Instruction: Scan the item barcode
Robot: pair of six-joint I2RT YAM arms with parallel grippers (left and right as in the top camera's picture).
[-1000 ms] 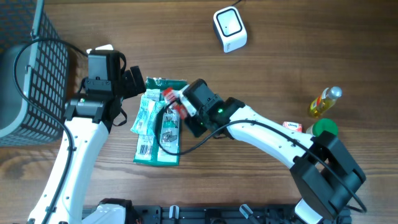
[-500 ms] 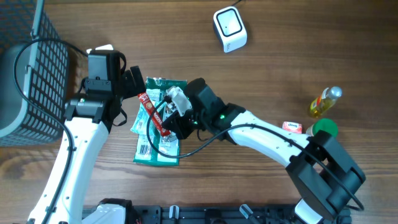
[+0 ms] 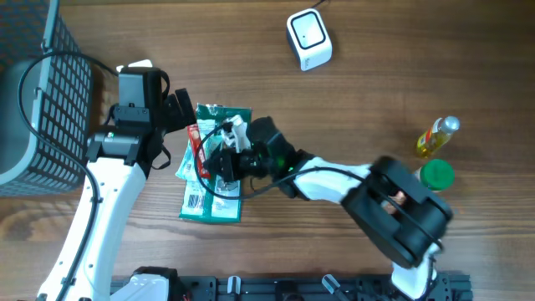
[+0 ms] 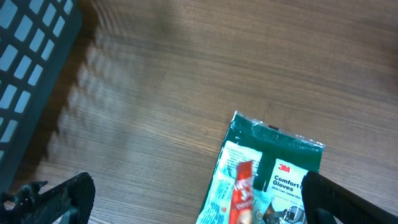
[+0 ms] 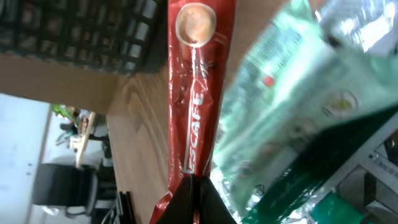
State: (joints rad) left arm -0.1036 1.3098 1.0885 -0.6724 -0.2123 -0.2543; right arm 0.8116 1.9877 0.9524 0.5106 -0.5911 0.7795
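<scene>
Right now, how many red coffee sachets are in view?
1. The red coffee sachet is pinched at one end by the right gripper, over the green glove packaging. More could be hidden under the right arm or the packaging.

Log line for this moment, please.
right tool: shut on red sachet | left tool: open, empty | red sachet: over glove pack | scanner: apart, far side
</scene>
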